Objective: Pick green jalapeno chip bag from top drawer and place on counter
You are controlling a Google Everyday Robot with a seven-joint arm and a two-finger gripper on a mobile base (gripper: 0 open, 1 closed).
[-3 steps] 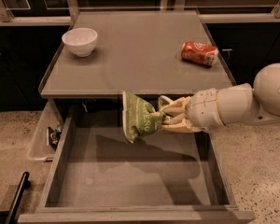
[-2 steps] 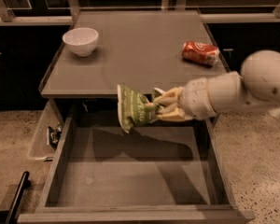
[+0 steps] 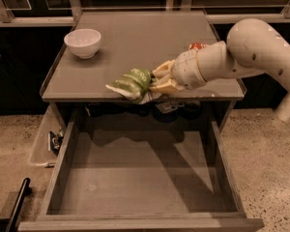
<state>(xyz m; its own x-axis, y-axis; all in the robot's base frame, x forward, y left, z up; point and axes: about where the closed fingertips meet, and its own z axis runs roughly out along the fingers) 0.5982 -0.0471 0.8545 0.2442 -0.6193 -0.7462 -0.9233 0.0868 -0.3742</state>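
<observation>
1. The pincer (image 3: 153, 83) is over the front edge of the desk (image 3: 145, 37), a little right of its middle, closed on the right end of the green jalapeno chip bag (image 3: 132, 82)
2. Its tan fingers (image 3: 164, 71) sit above and below the crumpled foil, with only the bag's thickness between them
3. The bag's long axis runs almost left to right, along the desk's front edge, dipping slightly to the left; its free white-edged end points left and a little toward the camera
4. Whether the bag rests on the desk or is just above it, I cannot tell
5. The top drawer (image 3: 135, 178) stands pulled out below the desk
6. The white arm (image 3: 253, 47) reaches in from the right, partly hiding a red can (image 3: 197, 46)
7. A white bowl (image 3: 82, 42) sits at the desk's back left, well apart from the bag
</observation>
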